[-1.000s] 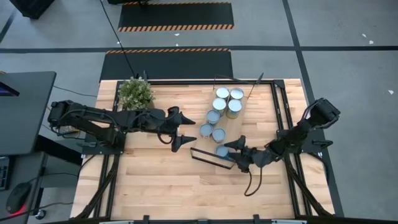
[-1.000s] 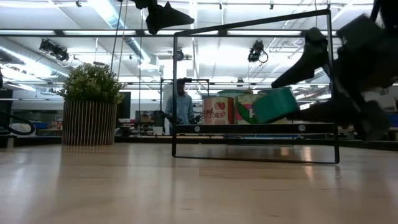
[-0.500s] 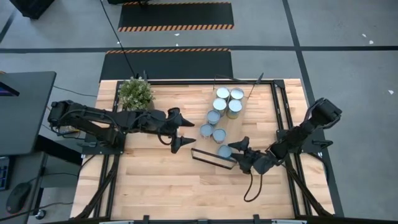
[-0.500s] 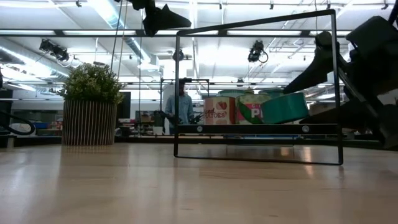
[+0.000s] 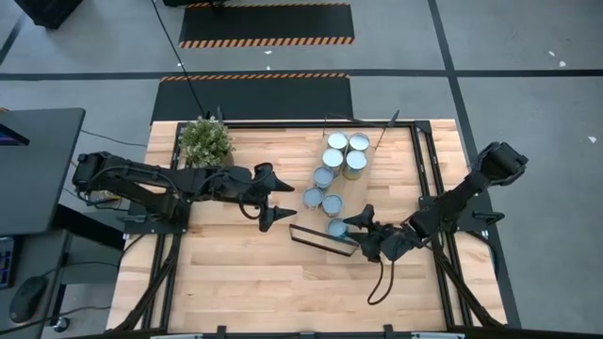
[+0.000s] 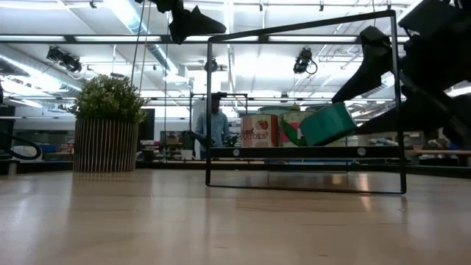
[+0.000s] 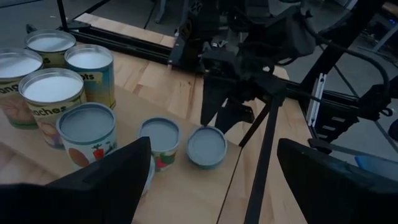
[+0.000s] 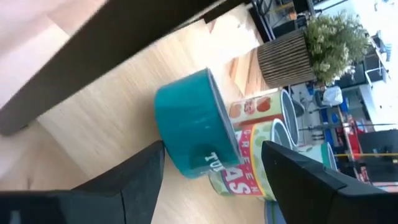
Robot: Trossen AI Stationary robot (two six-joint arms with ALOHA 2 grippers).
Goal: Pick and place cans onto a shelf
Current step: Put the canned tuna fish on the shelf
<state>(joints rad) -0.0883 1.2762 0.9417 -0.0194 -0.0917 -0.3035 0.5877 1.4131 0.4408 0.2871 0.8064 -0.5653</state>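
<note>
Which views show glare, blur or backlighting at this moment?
Low view: bright ceiling lights behind leave the right gripper and shelf frame dark, and the tabletop shines. Left wrist view: its own fingers are soft dark blurs. Right wrist view: the teal can looks smeared. High view: even light.

Bright, even overhead light, soft shadows.
Ceiling strip lights (image 6: 132, 18) glare at 12 o'clock; near tabletop (image 6: 147, 228) blurs, glossy reflections.
</note>
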